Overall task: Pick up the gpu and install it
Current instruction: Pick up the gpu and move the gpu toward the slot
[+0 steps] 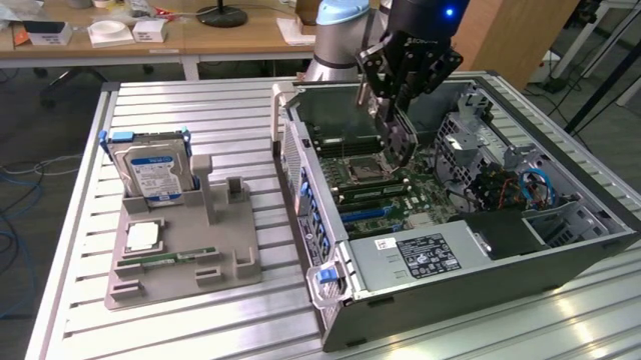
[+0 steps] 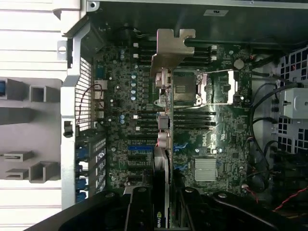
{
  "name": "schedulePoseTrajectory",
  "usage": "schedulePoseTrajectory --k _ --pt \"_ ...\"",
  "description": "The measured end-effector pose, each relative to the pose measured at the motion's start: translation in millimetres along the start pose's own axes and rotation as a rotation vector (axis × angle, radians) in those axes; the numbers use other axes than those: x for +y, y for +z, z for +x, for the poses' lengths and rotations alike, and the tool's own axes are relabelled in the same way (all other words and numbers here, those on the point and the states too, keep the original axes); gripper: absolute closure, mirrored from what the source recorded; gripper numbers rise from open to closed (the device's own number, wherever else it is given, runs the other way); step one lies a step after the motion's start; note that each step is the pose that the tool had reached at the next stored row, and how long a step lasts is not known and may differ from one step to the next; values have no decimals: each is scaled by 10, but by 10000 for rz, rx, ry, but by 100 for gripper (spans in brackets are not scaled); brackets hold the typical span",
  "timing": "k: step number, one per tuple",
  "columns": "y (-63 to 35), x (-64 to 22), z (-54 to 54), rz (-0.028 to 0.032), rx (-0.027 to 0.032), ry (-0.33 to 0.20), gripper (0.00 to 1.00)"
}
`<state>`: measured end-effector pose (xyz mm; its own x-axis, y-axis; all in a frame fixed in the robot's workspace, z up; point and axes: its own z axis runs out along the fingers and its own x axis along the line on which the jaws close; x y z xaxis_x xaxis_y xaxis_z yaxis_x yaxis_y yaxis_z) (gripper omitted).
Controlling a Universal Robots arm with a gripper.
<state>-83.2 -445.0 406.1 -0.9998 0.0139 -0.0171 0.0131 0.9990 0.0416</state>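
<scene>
"Exterior view first: where is the gpu (image 1: 398, 139)?"

"In the gripper (image 1: 392, 94), held level inside the open computer case (image 1: 451, 300), over the motherboard (image 1: 380, 196) near the processor socket (image 1: 359, 171)."

"And the jaws?"

"Clamped on the card's upper long edge, one finger on each flat face."

"Is it seated in a slot?"

"No. Whether its lower edge touches the board, I cannot tell."

"What does the wrist view give?"

"The gpu (image 2: 163, 139) edge-on, running from between the black fingers (image 2: 139, 207) towards the top of the picture, its silver bracket (image 2: 173, 48) at the far end. The blue slots (image 2: 142, 150) lie just beside the card's edge, and a finned heatsink (image 2: 206, 169) sits on its other side."

"Outside the case?"

"On the exterior view's left, a grey holder (image 1: 230, 247) on the slatted table (image 1: 200, 322), with a hard drive (image 1: 152, 174) standing upright in it and a memory stick (image 1: 165, 259) lying flat."
</scene>
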Motion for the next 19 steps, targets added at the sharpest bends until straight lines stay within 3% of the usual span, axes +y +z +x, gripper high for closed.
schedulePoseTrajectory --k 19 --pt "8 7 -490 -10 12 -282 74"
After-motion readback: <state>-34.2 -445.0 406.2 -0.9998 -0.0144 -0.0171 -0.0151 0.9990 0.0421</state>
